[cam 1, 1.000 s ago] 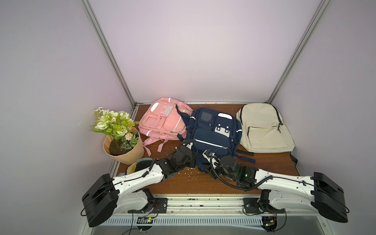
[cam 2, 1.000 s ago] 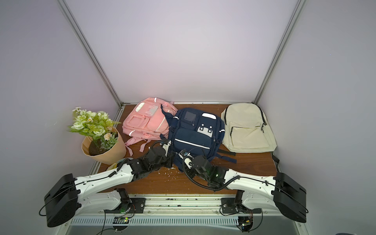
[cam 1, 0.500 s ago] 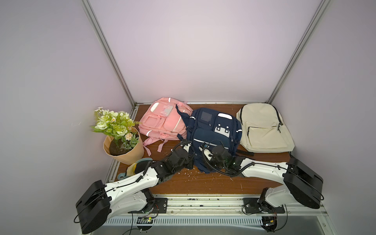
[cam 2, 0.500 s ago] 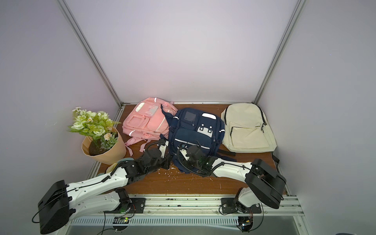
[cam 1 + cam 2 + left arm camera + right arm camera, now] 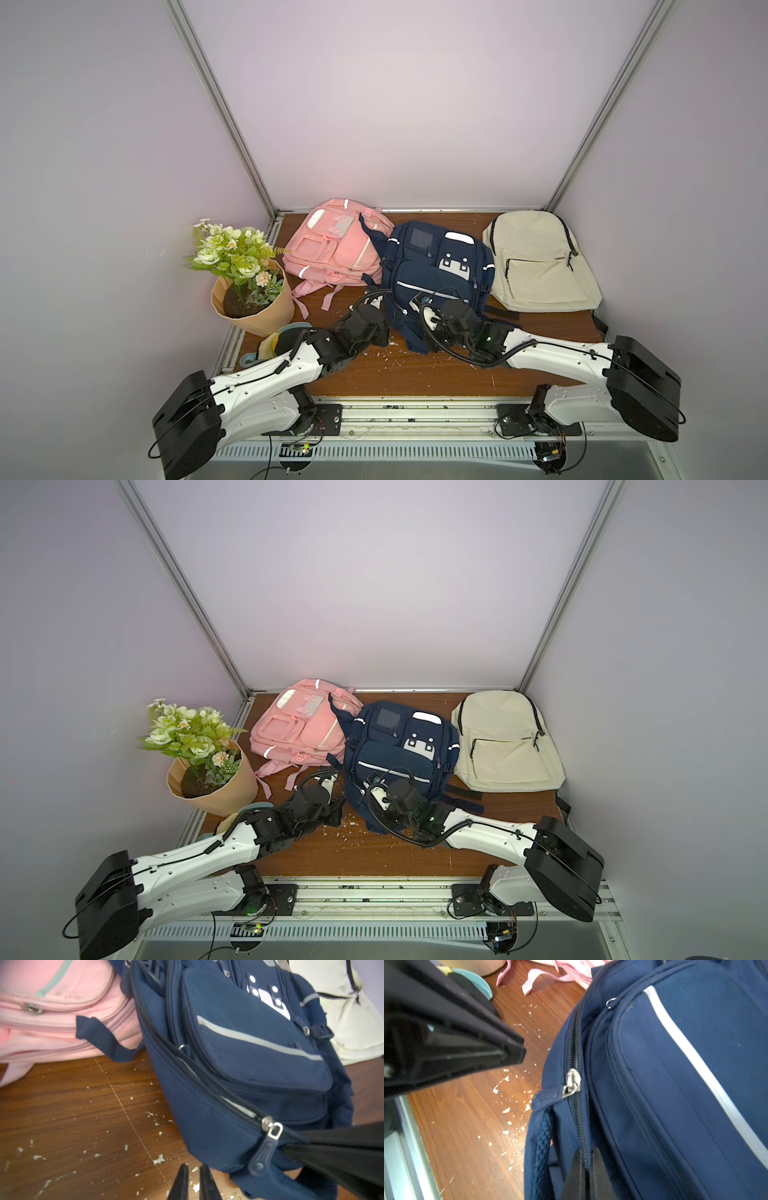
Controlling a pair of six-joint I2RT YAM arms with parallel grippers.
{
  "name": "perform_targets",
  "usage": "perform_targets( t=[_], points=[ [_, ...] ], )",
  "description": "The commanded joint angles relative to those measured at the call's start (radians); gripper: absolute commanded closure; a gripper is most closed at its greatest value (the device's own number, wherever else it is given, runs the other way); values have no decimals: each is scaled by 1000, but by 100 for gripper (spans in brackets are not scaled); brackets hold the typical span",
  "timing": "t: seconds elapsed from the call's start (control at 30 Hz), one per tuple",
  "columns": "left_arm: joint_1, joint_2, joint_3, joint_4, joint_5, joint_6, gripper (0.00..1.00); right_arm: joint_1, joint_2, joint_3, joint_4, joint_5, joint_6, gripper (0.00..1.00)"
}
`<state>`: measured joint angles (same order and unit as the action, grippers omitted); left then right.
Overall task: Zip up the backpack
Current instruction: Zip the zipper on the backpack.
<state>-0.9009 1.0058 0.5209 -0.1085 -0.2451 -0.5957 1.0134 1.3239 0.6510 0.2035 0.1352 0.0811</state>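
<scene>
The navy backpack (image 5: 432, 270) (image 5: 395, 746) lies mid-table. Its main zipper gapes from the silver slider (image 5: 268, 1122) (image 5: 573, 1081) up the side and is closed below the slider. The rubber zipper pull (image 5: 261, 1155) (image 5: 546, 1097) hangs free at the near corner. My left gripper (image 5: 192, 1167) (image 5: 384, 332) hovers over the wood just beside that pull, jaws a little apart with nothing between them. My right gripper (image 5: 588, 1159) (image 5: 417, 332) is shut on the backpack's zipper seam just below the slider.
A pink backpack (image 5: 336, 249) touches the navy one on the left; a cream backpack (image 5: 540, 266) lies to its right. A potted flower bunch (image 5: 249, 299) and a teal dish (image 5: 291, 332) stand at front left. White crumbs (image 5: 395, 361) litter the wooden table (image 5: 415, 378).
The right gripper has closed onto the backpack's seam at the near corner. The left gripper's jaws, shut before, have parted slightly beside the zipper pull.
</scene>
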Motion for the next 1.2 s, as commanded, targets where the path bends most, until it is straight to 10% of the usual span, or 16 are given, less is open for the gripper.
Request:
perform_targets(
  t=[0.0, 0.67, 1.17],
  points=[
    [-66, -85, 39, 17, -56, 74, 62, 22, -17, 72, -9, 3, -7, 100],
    [-81, -20, -9, 168, -34, 203, 30, 31, -68, 95, -10, -30, 26, 100],
    [-82, 113, -1, 218, -166, 184, 55, 33, -92, 74, 12, -69, 55, 100]
  ],
)
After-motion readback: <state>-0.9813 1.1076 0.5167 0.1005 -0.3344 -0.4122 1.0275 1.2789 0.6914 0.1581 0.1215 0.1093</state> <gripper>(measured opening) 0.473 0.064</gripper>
